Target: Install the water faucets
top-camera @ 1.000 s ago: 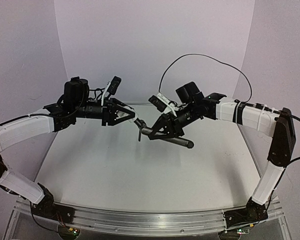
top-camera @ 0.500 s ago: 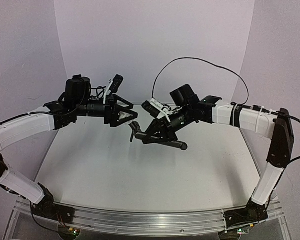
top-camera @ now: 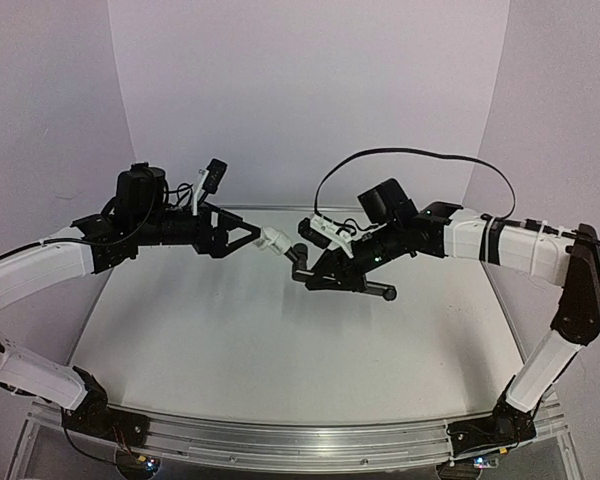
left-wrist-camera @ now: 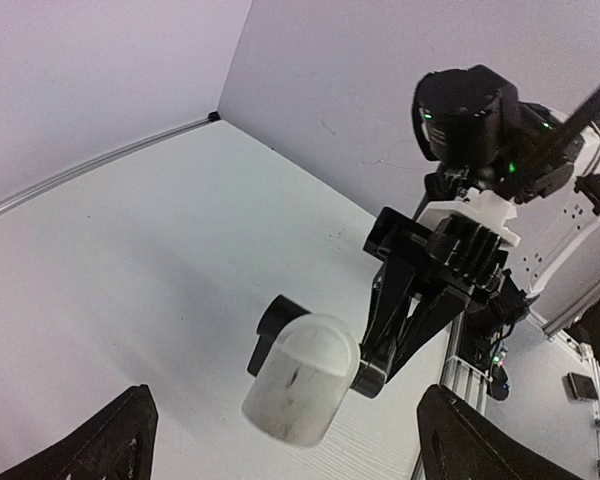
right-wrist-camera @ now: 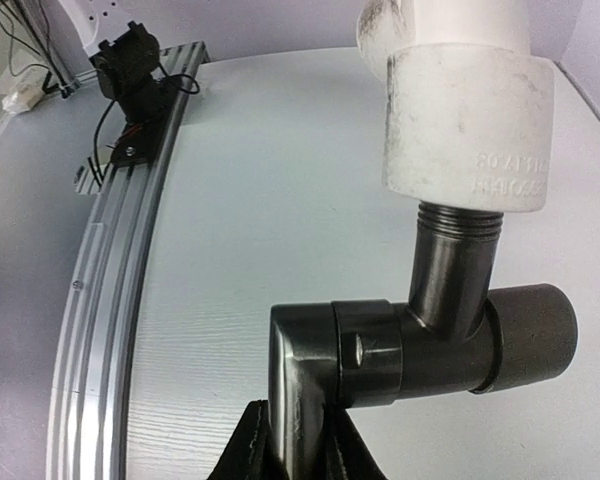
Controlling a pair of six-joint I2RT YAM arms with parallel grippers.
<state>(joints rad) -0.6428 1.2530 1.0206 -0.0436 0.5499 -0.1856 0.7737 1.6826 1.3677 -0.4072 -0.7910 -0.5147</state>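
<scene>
The black faucet [top-camera: 342, 283] hangs above the table, a slim rod with a short crossbar end [right-wrist-camera: 420, 345]. My right gripper [top-camera: 318, 272] is shut on its elbow [right-wrist-camera: 298, 440]. The white fitting [top-camera: 275, 240] sits on the faucet's threaded stub, seen close up in the right wrist view [right-wrist-camera: 467, 125]. My left gripper [top-camera: 256, 237] stands just left of the fitting, open. In the left wrist view the fitting [left-wrist-camera: 302, 378] floats between the two wide-spread fingers [left-wrist-camera: 115, 440] without touching either, and my left gripper [left-wrist-camera: 283, 395] holds nothing.
The white table [top-camera: 280, 350] lies below both arms. An aluminium rail [top-camera: 280, 437] runs along its near edge, also in the right wrist view [right-wrist-camera: 110, 260]. Purple walls close the back and sides. A black cable [top-camera: 410, 155] loops above the right arm.
My left gripper has opened, let go of the white fitting and drawn back to the left. The fitting stays on the faucet, which the right gripper has shifted slightly right.
</scene>
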